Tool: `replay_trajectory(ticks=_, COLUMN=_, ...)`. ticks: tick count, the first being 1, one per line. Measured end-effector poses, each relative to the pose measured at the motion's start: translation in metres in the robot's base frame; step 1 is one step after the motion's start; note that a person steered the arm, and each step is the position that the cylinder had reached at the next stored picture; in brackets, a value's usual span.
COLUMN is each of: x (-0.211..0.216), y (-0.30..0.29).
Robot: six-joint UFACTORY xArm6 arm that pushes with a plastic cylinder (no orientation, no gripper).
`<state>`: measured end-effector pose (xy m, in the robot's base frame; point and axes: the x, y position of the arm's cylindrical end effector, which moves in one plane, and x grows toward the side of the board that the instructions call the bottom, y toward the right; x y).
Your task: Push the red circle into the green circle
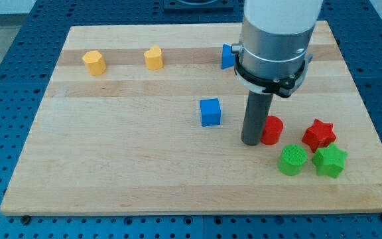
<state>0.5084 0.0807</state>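
The red circle (272, 129) stands on the wooden board right of centre. The green circle (292, 160) lies below and slightly to the right of it, a small gap apart. My tip (251, 142) rests on the board touching the red circle's left side. The rod rises from there into the large grey arm housing at the view's top.
A red star (319, 134) sits right of the red circle, a green star (329, 161) right of the green circle. A blue cube (210, 111) lies left of my tip. A blue block (227, 56) is partly hidden behind the arm. Two yellow blocks (94, 62) (153, 58) sit at the top left.
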Motion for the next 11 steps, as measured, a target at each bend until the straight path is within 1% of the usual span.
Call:
replay_trajectory(ticks=1, x=-0.010, y=-0.036)
replay_trajectory(ticks=2, x=-0.046, y=-0.035)
replay_trajectory(ticks=3, x=-0.051, y=-0.003)
replay_trajectory(ticks=5, x=-0.028, y=0.076)
replay_trajectory(ticks=6, x=-0.028, y=0.080)
replay_trajectory(ticks=7, x=-0.028, y=0.080)
replay_trajectory(ticks=8, x=-0.043, y=0.079)
replay_trajectory(ticks=9, x=-0.055, y=0.057)
replay_trajectory(ticks=10, x=-0.055, y=0.021)
replay_trajectory(ticks=11, x=-0.057, y=0.020)
